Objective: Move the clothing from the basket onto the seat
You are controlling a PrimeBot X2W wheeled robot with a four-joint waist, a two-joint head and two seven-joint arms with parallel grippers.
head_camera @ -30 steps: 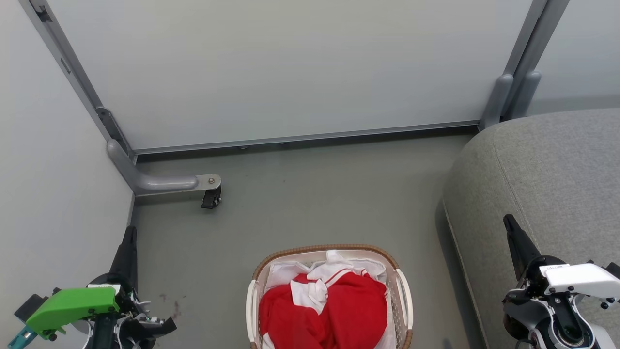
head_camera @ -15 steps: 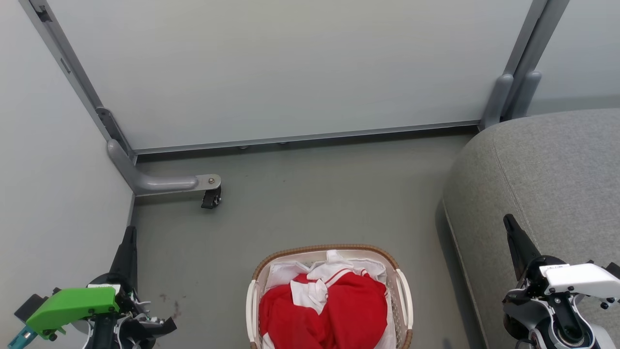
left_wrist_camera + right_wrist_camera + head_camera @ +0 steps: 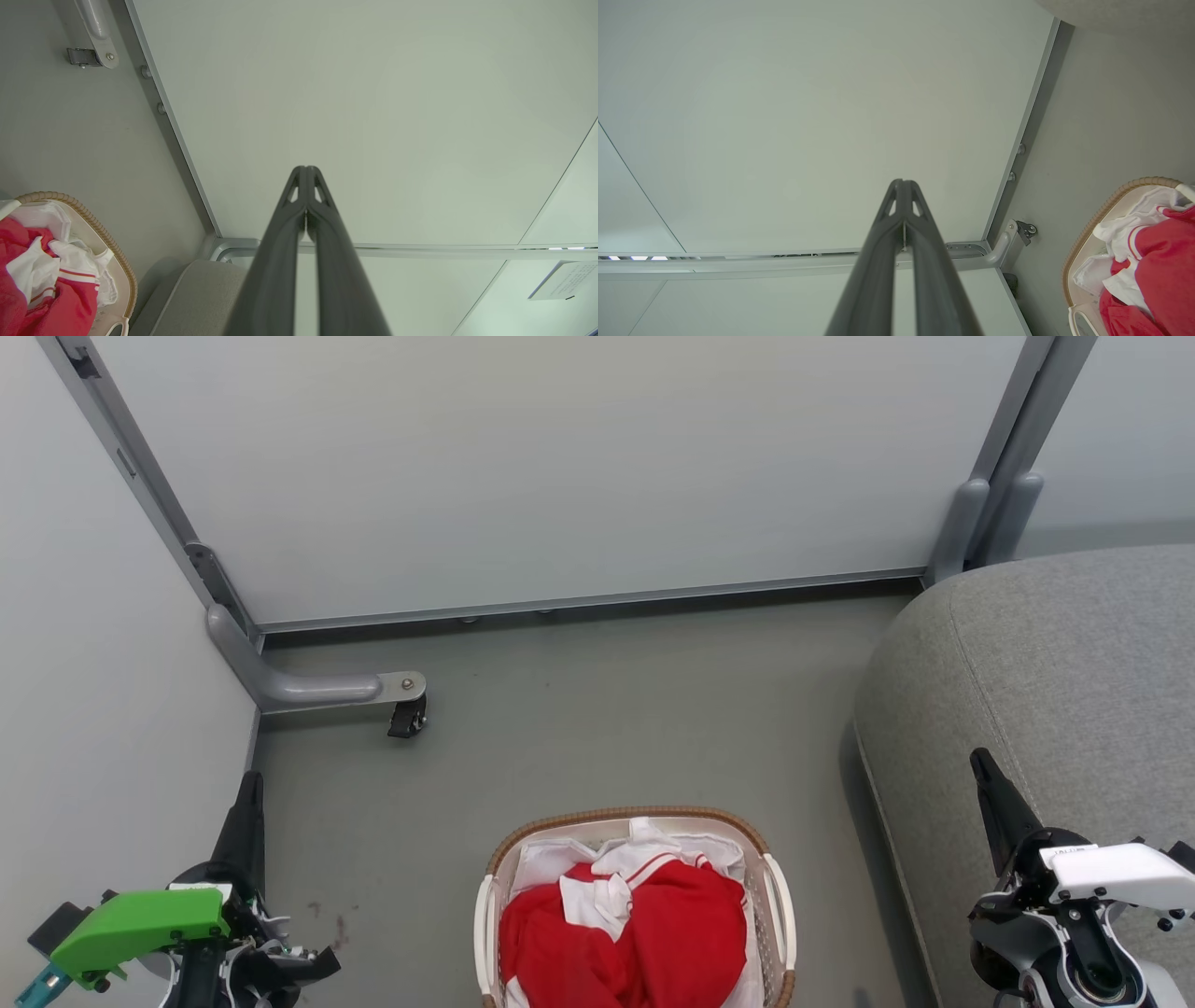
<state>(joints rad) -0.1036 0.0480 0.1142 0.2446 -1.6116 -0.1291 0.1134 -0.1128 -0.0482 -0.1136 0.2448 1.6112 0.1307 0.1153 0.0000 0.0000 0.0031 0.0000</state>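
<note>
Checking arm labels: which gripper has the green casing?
The left gripper, at the head view's lower left; the right gripper, seen against the seat, is white-cased.

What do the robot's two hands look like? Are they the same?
Nearly. The left gripper and right gripper each have two long, dark, tapering fingers with small triangular cut-outs near the tips. The left wrist wears a bright green cover, the right a white cover with small black screws.

Left gripper (image 3: pixel 249 786): lower left, fingers pressed together, pointing up, nothing held | left wrist: green cover (image 3: pixel 140 922) | Right gripper (image 3: pixel 980 763): lower right, fingers pressed together, tilted up-left, nothing held | right wrist: white cover (image 3: pixel 1116 873)
</note>
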